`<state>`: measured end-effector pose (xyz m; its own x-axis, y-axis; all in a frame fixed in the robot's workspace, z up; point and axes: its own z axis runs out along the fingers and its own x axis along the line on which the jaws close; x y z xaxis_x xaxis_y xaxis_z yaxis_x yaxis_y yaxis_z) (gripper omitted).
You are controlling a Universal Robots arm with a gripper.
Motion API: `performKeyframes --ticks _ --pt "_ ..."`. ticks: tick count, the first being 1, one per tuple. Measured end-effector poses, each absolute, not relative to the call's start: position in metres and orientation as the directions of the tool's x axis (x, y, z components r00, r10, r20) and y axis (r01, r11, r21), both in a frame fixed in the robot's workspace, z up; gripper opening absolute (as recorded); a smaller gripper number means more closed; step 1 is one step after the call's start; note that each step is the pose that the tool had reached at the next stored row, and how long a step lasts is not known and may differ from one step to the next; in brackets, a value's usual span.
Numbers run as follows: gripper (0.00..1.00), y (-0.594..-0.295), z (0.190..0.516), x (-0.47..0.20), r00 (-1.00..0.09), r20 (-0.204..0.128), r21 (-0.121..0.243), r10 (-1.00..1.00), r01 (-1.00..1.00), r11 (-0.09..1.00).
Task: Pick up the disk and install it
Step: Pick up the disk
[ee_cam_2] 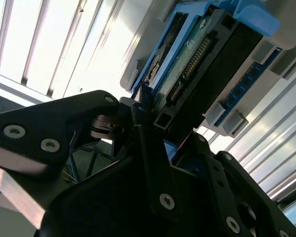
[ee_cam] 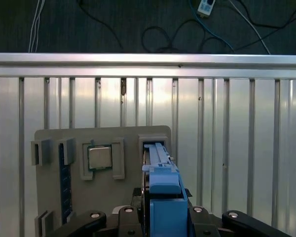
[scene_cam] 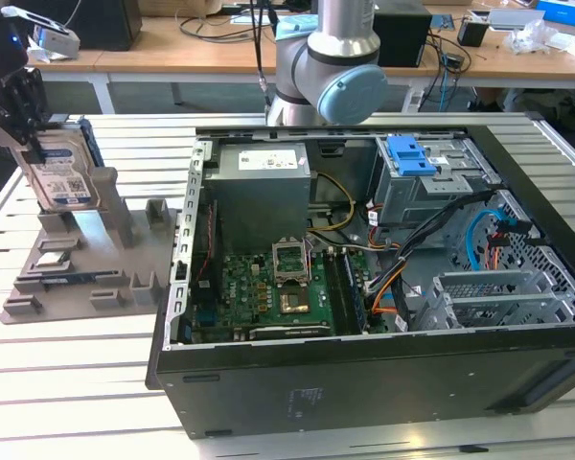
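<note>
Pick step: jaws clamped on the disk (scene_cam: 62,177), upper left of frame, at the grey holder (scene_cam: 139,251). Lift likely needs to go straight up.

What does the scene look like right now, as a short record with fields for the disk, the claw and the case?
computer case: open on the table, motherboard exposed
grey fixture: on the table, at the exterior view's left of the computer case
disk: on edge at the grey fixture's slot, outside the computer case
claw: shut on the disk's upper edge
chip: in a fixture pocket beside the disk's slot
progress: disk not yet installed
</note>
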<state>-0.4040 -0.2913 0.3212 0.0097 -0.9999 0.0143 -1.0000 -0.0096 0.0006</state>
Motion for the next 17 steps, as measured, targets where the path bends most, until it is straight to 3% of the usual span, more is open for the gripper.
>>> performKeyframes --ticks 17 --pt "0.37 -0.291 0.355 -0.404 0.010 0.014 0.000 -1.000 -1.000 -0.010"
